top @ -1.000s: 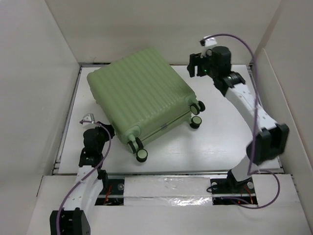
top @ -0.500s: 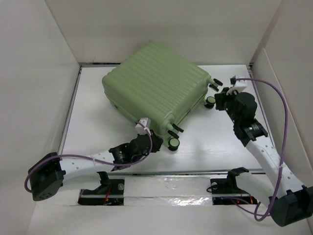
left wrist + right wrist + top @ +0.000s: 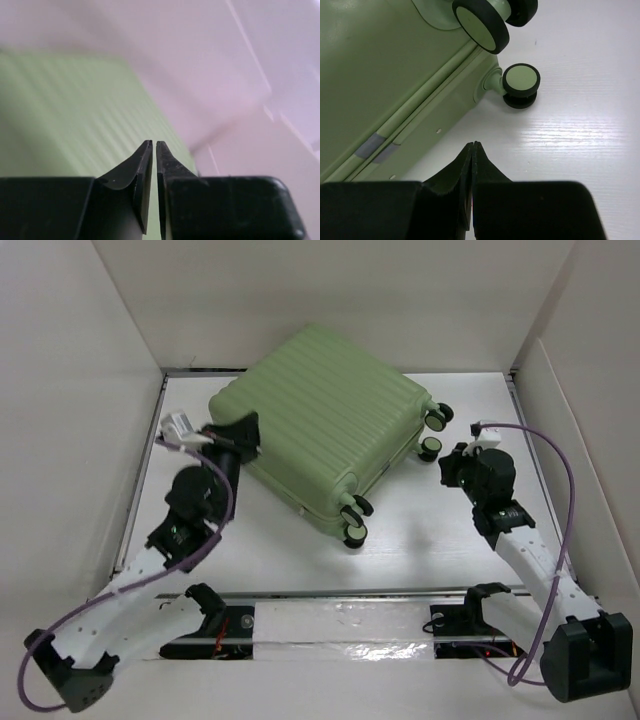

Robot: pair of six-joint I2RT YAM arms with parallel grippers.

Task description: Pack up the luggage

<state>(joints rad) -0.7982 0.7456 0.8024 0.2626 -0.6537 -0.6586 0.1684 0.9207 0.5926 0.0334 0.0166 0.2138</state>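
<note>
The luggage (image 3: 320,430) is a closed light green ribbed suitcase lying flat and skewed on the white table, with its black wheels (image 3: 352,530) pointing right and toward the front. My left gripper (image 3: 246,432) is at the suitcase's left edge, its jaws all but touching and nothing between them. In the left wrist view the blurred green shell (image 3: 75,110) fills only the lower left, past the gripper (image 3: 154,144). My right gripper (image 3: 448,466) is shut and empty, low over the table just right of the wheel end. In the right wrist view it (image 3: 474,144) hovers beside the shell's seam (image 3: 385,65) and a wheel (image 3: 521,85).
White walls (image 3: 90,390) box the table in on the left, back and right. A bare strip of table (image 3: 430,540) lies in front of the suitcase. The suitcase's wheels (image 3: 436,418) stick out toward the right arm.
The suitcase has turned and shifted toward the back right. My left arm swung from its front corner up to its left edge. The right gripper came down beside the wheels and closed.
</note>
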